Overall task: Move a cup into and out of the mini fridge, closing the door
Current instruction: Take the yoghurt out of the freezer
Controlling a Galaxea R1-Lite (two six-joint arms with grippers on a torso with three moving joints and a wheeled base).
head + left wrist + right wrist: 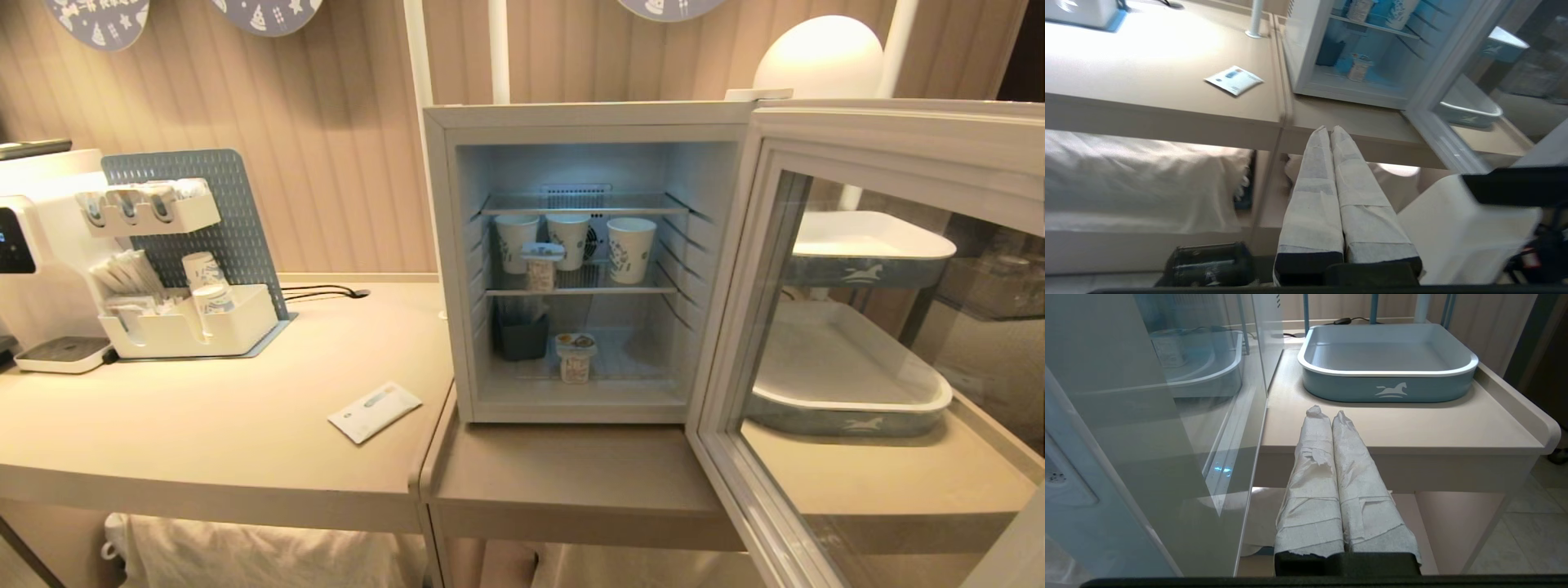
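Observation:
The mini fridge (445, 245) stands on the counter with its door (898, 139) swung wide open to the right. A small white cup (575, 359) with a printed foil lid sits on the fridge floor, near the middle. A similar small cup (541, 265) rests on the wire shelf above, in front of three taller paper cups (630, 249). Neither arm shows in the head view. My left gripper (1329, 130) is shut and empty, low in front of the counter's edge, pointing toward the fridge (1300, 45) and the cup (1359, 68). My right gripper (1327, 413) is shut and empty beside the door glass (1147, 416).
A white sachet (374, 411) lies on the left table. A coffee machine (33, 261) and an organiser with a pegboard (192, 327) stand at the back left. A dark bin (520, 335) sits inside the fridge. A blue-sided tray (1388, 386) stands behind the door.

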